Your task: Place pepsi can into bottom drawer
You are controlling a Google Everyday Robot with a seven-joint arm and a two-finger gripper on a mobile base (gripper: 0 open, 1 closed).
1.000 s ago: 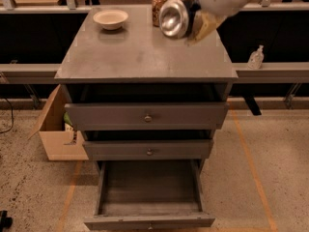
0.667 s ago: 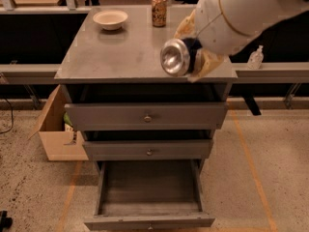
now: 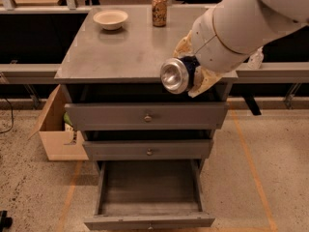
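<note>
We see the hand at the front right edge of the worktop, reaching in from the upper right at the end of a thick white arm. It is clamped around the pepsi can. The can lies on its side in the grip, its silver end turned towards us and its dark blue body running back between the fingers. One pale padded finger sits above the can and the other below it, both pressed against its sides, so the hand is narrowed to the can's width. The can is off the worktop, in the air just at its front lip and above the right part of the top drawer.

The top drawer and the middle drawer below it are pushed in, each with a small round knob. The bottom drawer is pulled well out, and we look down onto its bare grey floor. The can is well above it and towards its right side.

At the back of the worktop stand a pale bowl on the left and an upright gold-brown can near the middle, both well apart from the hand. An open cardboard box stands on the floor just left of the cabinet.
</note>
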